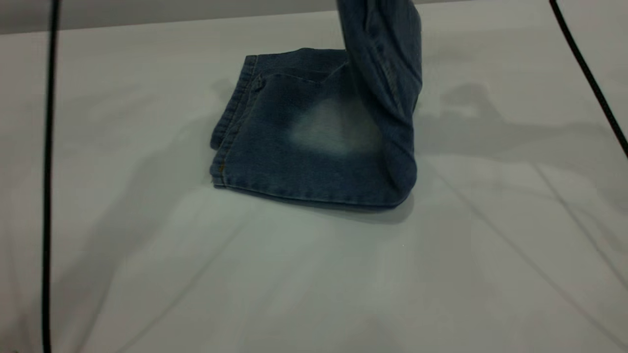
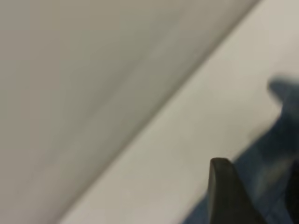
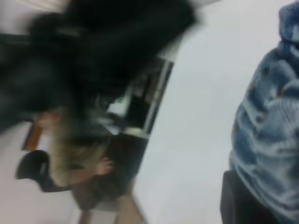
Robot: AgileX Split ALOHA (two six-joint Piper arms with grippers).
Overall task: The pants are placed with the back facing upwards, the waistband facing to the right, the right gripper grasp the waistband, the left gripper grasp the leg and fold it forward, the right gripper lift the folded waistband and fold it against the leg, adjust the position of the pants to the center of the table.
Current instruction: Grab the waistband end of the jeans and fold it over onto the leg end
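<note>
White table bears the pants; the waistband hangs bunched at the right end effector, grip unclear.

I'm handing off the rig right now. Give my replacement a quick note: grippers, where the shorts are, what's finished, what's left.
Right gripper: up out of the exterior view, shut on the waistband, holding it high.
Left gripper: off the exterior view, near the denim; finger state unclear.
The pants: already folded leg over leg; hem end lies flat on the table, the right end rises in a steep fold out of frame.
Done: lengthwise fold, waistband lifted.
Left: lay the waistband over the leg toward the hems, release, then centre the pants.
</note>
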